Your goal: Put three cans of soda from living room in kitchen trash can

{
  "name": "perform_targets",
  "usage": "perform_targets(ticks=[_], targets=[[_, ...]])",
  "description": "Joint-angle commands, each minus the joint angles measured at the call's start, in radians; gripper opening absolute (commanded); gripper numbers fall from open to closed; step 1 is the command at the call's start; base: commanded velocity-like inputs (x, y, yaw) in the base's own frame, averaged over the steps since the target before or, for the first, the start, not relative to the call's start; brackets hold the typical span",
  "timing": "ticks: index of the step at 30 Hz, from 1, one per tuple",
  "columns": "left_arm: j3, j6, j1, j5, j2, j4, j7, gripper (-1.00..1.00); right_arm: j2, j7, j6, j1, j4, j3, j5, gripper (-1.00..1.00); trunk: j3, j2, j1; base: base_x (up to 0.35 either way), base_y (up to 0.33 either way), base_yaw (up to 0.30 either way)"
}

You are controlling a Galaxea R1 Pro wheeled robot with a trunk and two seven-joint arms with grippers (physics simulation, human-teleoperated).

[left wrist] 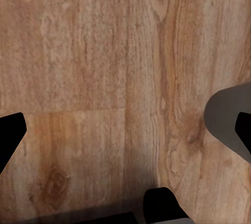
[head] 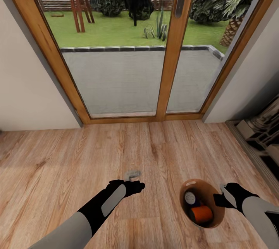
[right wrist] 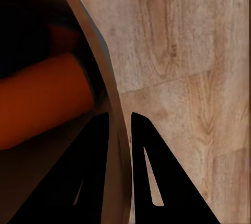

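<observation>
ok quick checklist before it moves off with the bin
1. Right end effector clamped on the bin rim: ok, fingers either side of the wall.
2. Cans inside bin: an orange can lying down and a silver-topped can seen; third cannot tell.
3. Bin upright: ok, it stands on the floor.
4. Left end effector empty: ok, open over bare floor.
5. Path ahead: not ok, glass doors face the robot.

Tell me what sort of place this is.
Likely a room of a house, at its garden side: a light wood floor, wood-framed glass doors giving onto a paved terrace and a lawn with shrubs.
</observation>
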Motion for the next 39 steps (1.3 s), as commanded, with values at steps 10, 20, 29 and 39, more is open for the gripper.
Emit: perform_targets(ticks=[10, 20, 29, 39], targets=[[-0.001, -0.001, 0.000, 0.000, 0.000, 0.002, -0.002, 1.00, -0.002, 0.005, -0.001, 0.000, 0.001, -0.005, -0.008, -1.00, -0.012, -0.028, 0.015, 0.000, 0.000, 0.000], [-0.002, 0.000, 0.000, 0.000, 0.000, 0.002, -0.004, 1.00, -0.003, 0.006, -0.001, 0.000, 0.001, -0.004, -0.008, -1.00, -0.028, -0.063, 0.034, 0.000, 0.000, 0.000], [-0.002, 0.000, 0.000, 0.000, 0.000, 0.001, -0.004, 1.00, -0.003, 0.006, -0.001, 0.000, 0.001, -0.005, -0.008, -1.00, -0.044, -0.098, 0.054, 0.000, 0.000, 0.000], [-0.002, 0.000, 0.000, 0.000, 0.000, 0.001, -0.005, 1.00, -0.003, 0.006, -0.001, 0.000, 0.001, -0.004, -0.008, -1.00, -0.056, -0.126, 0.069, 0.000, 0.000, 0.000]])
